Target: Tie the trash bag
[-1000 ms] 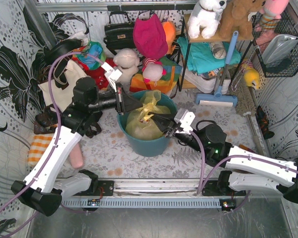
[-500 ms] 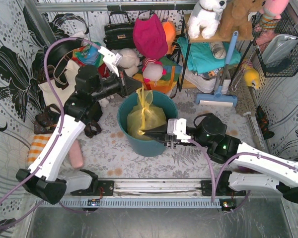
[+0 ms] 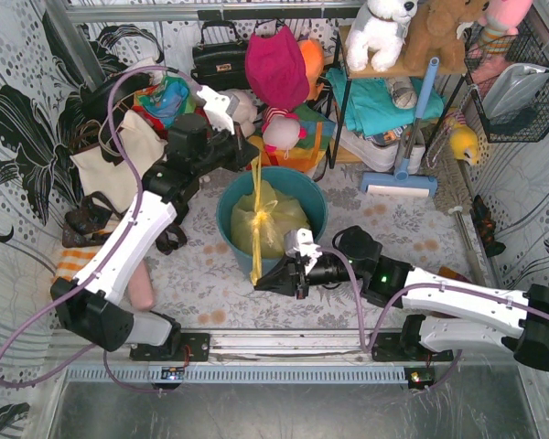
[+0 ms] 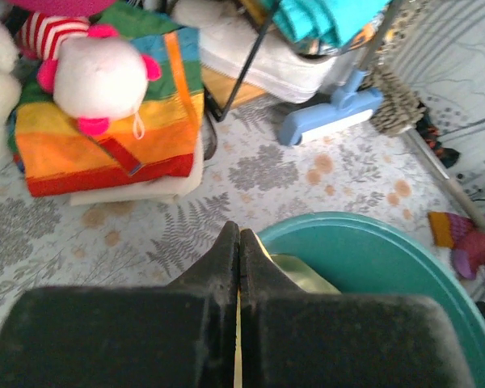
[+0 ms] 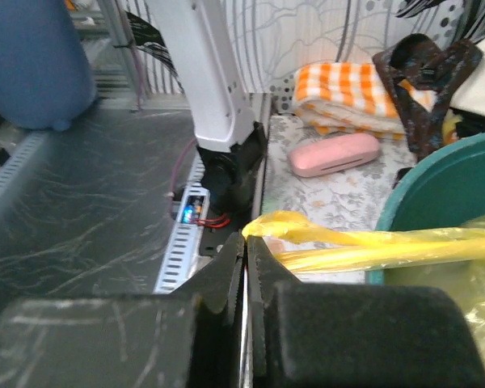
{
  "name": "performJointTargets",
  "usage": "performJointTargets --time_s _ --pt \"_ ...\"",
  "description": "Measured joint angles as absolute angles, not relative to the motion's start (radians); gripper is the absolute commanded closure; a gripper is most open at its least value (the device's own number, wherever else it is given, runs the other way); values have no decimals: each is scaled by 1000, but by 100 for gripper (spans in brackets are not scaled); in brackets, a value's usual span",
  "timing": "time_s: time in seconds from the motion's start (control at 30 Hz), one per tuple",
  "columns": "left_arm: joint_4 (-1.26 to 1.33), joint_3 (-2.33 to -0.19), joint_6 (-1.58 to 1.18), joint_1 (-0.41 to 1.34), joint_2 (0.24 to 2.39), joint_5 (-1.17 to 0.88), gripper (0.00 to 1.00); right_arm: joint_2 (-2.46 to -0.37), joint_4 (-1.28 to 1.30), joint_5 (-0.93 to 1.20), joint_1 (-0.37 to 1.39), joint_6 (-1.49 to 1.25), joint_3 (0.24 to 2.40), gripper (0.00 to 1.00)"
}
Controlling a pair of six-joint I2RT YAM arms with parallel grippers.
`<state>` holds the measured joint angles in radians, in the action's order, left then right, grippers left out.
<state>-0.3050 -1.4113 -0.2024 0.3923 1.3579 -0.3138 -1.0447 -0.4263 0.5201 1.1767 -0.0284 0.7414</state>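
Your left gripper (image 3: 253, 163) and right gripper (image 3: 261, 282) each clamp a long end of the trash bag (image 3: 276, 227), seated in the teal bin (image 3: 222, 216), its ends stretched far and near.

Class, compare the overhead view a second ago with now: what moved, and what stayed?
The left tool drew one end of the trash bag back to the far rim of the teal bin; the right tool pulled the other end toward the near edge, stretching both taut. Grips held; bag and bin stayed put.
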Motion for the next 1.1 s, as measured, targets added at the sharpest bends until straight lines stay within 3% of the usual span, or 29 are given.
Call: performJointTargets --time_s 0.43,0.97,1.1 --pt "-385 -1473 -205 408 1535 -133 100 -999 -557 542 1161 -156 700 100" --pt "-367 -1589 -224 403 1681 -27 100 -955 -652 585 1185 -220 612 100" --pt "-359 -1614 -247 398 1662 -70 100 -921 -651 513 1185 -167 625 100"
